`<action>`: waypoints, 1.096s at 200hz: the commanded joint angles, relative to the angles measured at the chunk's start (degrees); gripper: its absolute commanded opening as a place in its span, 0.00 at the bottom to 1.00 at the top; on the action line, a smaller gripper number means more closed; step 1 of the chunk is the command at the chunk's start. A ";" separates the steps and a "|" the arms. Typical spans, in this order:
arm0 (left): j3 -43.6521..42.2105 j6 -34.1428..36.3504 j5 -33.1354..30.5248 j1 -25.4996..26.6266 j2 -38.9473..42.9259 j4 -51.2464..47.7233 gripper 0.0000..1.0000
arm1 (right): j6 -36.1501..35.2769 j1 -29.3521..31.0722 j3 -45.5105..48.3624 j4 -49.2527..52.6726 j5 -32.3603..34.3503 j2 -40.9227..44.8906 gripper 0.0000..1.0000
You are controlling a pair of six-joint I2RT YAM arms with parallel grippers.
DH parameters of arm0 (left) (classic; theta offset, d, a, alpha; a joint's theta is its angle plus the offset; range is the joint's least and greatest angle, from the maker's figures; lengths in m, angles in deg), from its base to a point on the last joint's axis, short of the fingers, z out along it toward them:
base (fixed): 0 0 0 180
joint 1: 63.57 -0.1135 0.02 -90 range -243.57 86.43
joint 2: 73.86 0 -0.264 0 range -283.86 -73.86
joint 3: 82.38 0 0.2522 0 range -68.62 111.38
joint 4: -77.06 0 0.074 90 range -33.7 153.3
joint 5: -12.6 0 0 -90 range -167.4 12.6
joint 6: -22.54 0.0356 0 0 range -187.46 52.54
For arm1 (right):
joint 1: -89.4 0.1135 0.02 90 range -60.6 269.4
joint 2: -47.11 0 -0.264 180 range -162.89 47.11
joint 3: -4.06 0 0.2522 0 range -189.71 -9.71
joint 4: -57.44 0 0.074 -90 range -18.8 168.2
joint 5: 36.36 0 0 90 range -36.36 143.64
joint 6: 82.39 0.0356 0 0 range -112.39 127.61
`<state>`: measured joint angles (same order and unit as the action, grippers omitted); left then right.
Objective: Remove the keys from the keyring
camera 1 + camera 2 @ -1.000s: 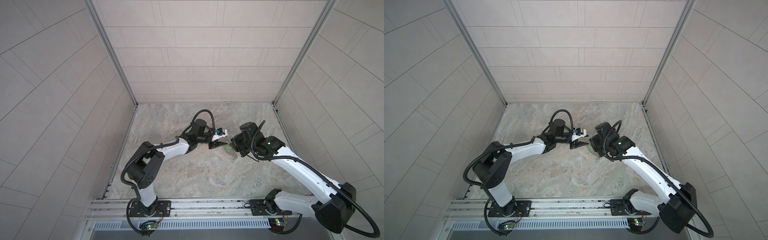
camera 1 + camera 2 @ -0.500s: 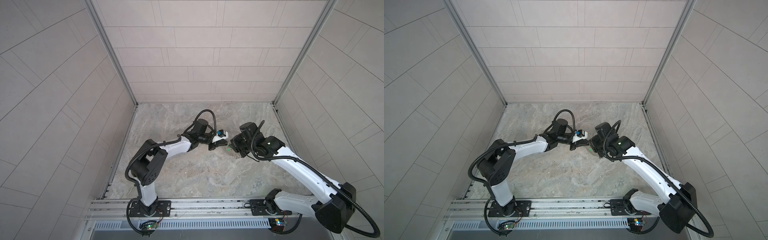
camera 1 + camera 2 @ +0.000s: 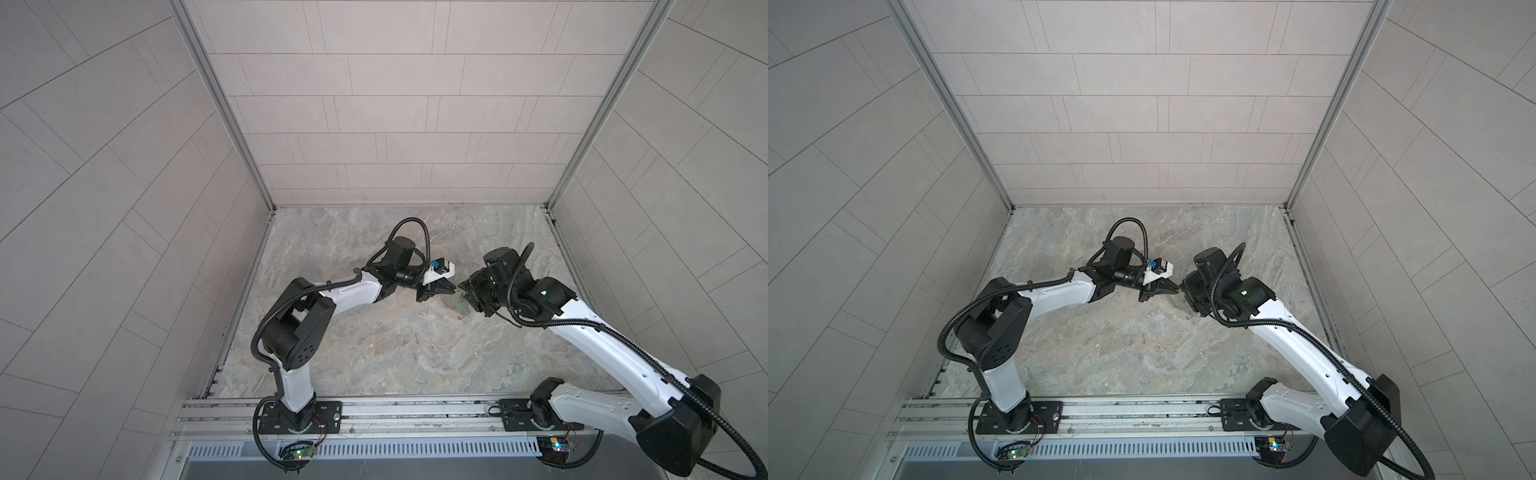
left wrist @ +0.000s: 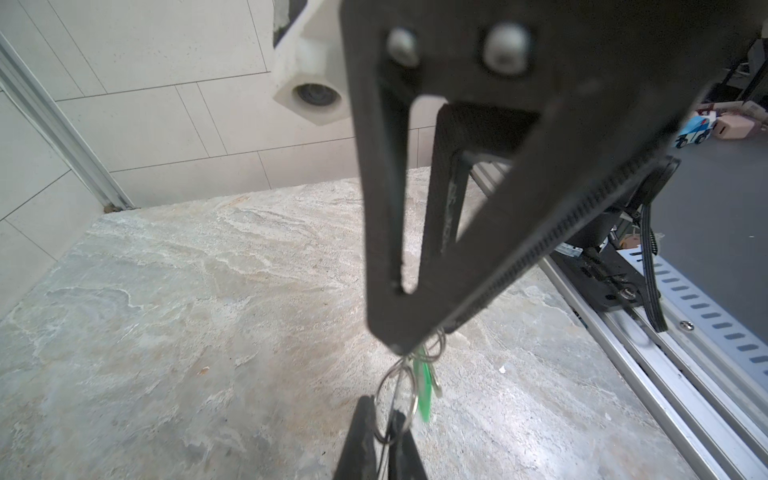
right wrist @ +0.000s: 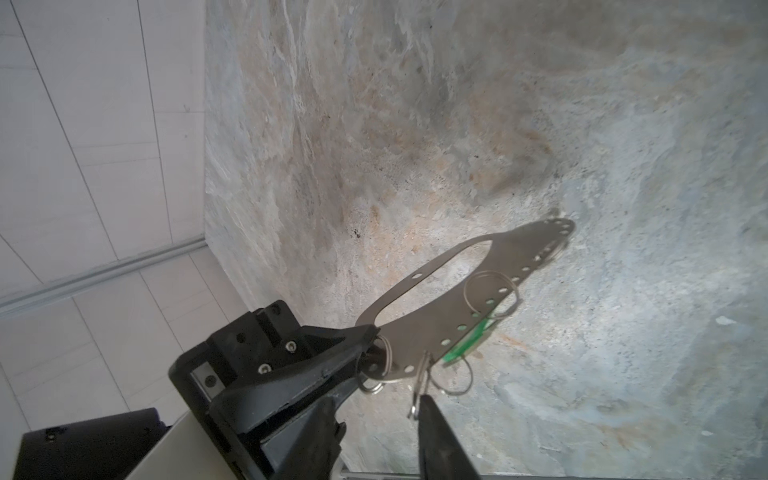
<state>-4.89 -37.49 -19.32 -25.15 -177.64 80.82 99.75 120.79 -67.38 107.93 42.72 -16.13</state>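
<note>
Above the tabletop (image 5: 415,124), left pincer (image 5: 368,340) clamps the keyring (image 5: 434,320); right pincer (image 4: 382,419) stands parted.

Dull grey keyring (image 5: 428,320), bright green key (image 5: 463,347), silver wire loops (image 5: 388,353), marbled grey-beige tabletop (image 5: 457,124)

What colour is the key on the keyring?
Bright green; the key shows best in the right wrist view, at the holed edge of the grey keyring.
</note>
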 commanded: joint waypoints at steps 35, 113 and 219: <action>-1.06 -5.07 3.66 -0.63 0.54 9.95 0.00 | -5.16 -0.01 -0.58 1.08 3.14 2.95 0.52; -1.84 -7.19 5.19 -1.36 0.45 12.43 0.00 | -41.16 -1.68 -9.04 6.76 16.24 7.11 0.43; -2.28 -12.69 7.73 -1.36 0.08 16.37 0.00 | -147.23 0.93 -4.12 13.33 -4.01 13.49 0.26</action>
<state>-6.45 -47.74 -13.98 -26.20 -177.64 92.86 -17.54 121.41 -74.19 117.90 40.93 -5.90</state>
